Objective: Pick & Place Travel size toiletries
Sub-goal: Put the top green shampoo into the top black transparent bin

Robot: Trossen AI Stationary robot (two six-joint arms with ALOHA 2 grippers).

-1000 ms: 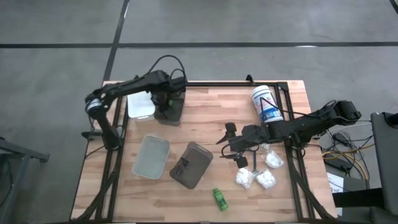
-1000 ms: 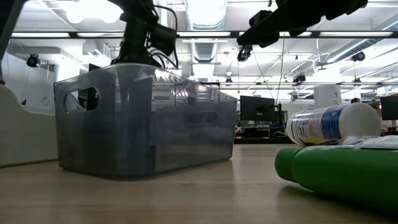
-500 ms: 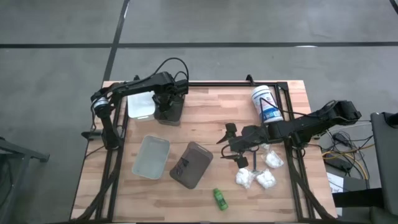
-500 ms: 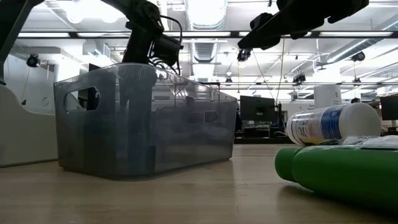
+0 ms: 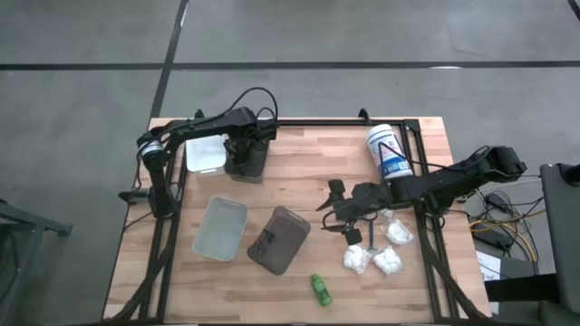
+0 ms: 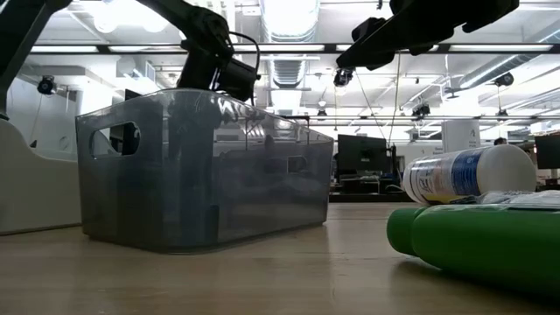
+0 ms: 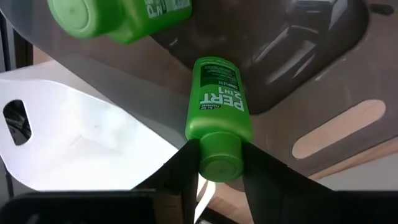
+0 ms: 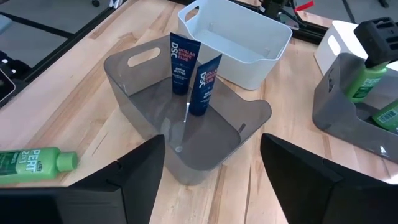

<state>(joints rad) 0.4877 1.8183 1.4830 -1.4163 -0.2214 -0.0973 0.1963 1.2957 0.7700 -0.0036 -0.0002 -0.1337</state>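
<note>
My left gripper (image 5: 246, 145) is over the dark bin (image 5: 245, 161) at the table's far left, shut on a small green bottle (image 7: 217, 106). A second green bottle (image 7: 118, 15) lies in that bin. A third green bottle (image 5: 320, 290) lies on its side near the front edge. Two dark blue tubes (image 8: 193, 71) stand leaning inside the brown bin (image 5: 278, 238). White packets (image 5: 372, 260) lie on the table at the right. My right gripper (image 5: 337, 213) hovers open between the brown bin and the packets, holding nothing. My left gripper pinches the green bottle's cap end (image 7: 217, 163) between its two fingers. The fingers come from above, pointing steeply down. The bottle hangs below them, base downward, inside the dark bin. I cannot tell whether its base touches the bin's floor.
A white bin (image 5: 206, 152) stands left of the dark bin, and a light grey bin (image 5: 220, 226) left of the brown one. A large white tub with a blue label (image 5: 388, 151) lies at the far right. Bare wood shows at the table's middle.
My left gripper has sunk toward the dark bin with the green bottle in its hold, rolling slightly. My right arm has kept its place.
</note>
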